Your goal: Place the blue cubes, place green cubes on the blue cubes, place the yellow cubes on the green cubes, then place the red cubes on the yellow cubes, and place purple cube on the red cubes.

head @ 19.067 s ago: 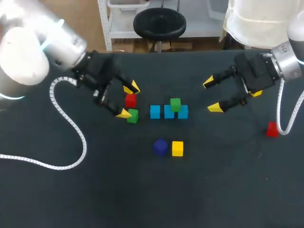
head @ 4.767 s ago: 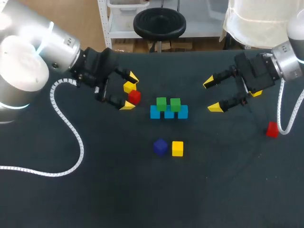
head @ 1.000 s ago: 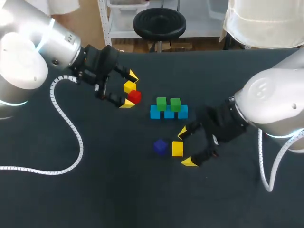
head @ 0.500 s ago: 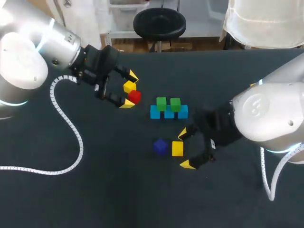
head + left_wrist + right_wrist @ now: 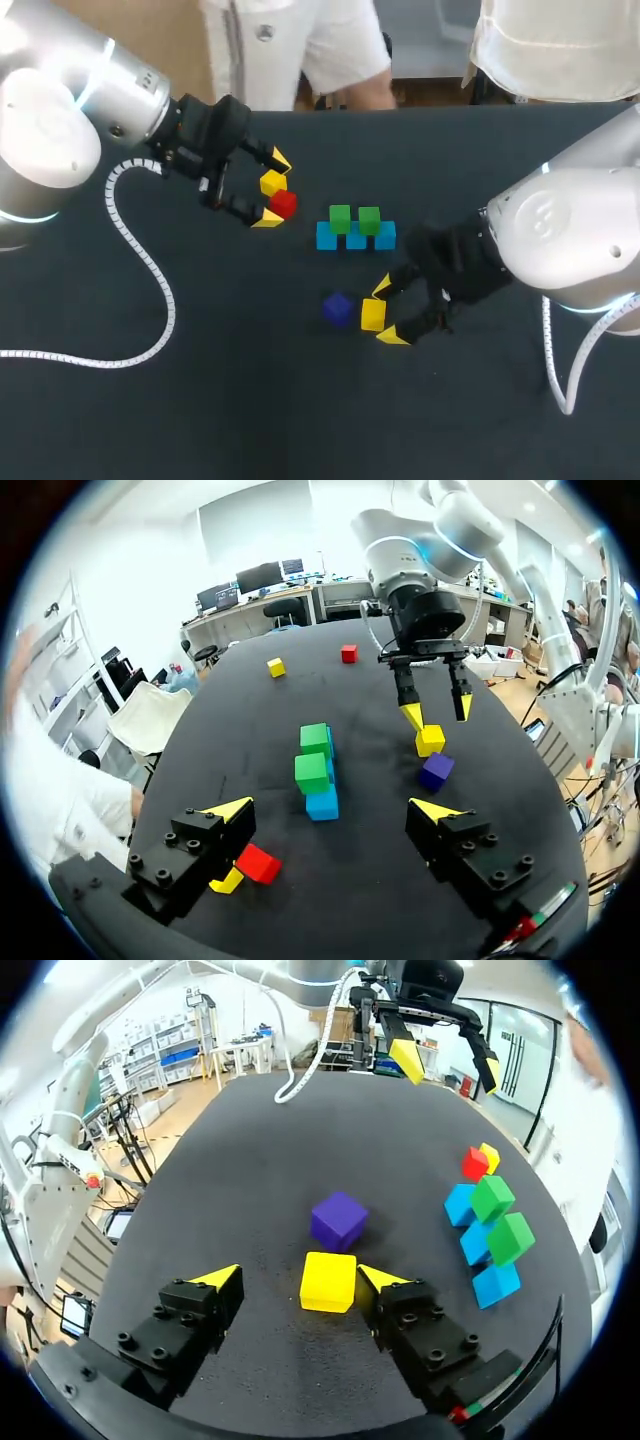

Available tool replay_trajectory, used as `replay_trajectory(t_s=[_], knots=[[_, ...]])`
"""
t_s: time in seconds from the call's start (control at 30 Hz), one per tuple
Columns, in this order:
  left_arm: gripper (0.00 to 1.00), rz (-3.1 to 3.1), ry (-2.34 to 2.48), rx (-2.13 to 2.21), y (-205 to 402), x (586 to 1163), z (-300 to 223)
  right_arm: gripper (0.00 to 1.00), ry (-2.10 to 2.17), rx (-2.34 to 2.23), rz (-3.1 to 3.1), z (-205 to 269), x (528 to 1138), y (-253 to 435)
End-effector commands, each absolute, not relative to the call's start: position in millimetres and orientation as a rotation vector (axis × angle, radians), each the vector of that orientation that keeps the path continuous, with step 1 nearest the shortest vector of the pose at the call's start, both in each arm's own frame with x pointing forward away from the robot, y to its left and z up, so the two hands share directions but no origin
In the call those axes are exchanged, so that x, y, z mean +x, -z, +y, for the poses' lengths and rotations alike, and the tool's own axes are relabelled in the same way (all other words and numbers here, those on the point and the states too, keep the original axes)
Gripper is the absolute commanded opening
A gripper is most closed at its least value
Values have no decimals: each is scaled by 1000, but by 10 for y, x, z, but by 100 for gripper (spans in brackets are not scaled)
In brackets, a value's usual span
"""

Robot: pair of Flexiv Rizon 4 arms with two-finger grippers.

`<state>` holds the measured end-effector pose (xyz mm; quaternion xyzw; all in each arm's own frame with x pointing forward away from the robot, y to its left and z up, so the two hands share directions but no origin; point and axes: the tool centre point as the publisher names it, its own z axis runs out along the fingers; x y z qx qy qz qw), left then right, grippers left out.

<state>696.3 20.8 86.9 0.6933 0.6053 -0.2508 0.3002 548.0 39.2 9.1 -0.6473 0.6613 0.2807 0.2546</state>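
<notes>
Right gripper [image 5: 388, 311]: fingers wide, straddling yellow cube [image 5: 328, 1282] on bench, beside purple cube [image 5: 339, 1221]. Advice: centre cube, close squarely on flat faces, lift clear toward green cubes [image 5: 340, 217].

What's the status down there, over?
Right gripper open, flanking yellow cube. Left gripper open, red cube between fingers. Purple cube sits close beside the yellow.

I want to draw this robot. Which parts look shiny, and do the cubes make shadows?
Head view: both white arms shine, the left arm brightest, the right arm softer; the dark table shows no glare. Right wrist view: the yellow cube casts hardly any visible shadow.
</notes>
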Motion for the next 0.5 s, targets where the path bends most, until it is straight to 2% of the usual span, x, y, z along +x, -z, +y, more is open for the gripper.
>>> replay_trajectory(t_s=[0.03,0.1,0.17,0.5], knots=[[100,1612,667,1846,-873,6983,200,72,-770,-1762,1796,400,5500,-70],[100,1612,667,1846,-873,6983,200,76,-772,-1764,1798,400,5501,-60],[100,1612,667,1846,-873,6983,200,100,-772,-1766,1801,401,5504,-49],[100,1612,667,1846,-873,6983,200,100,-753,-1776,1798,425,5549,-21]])
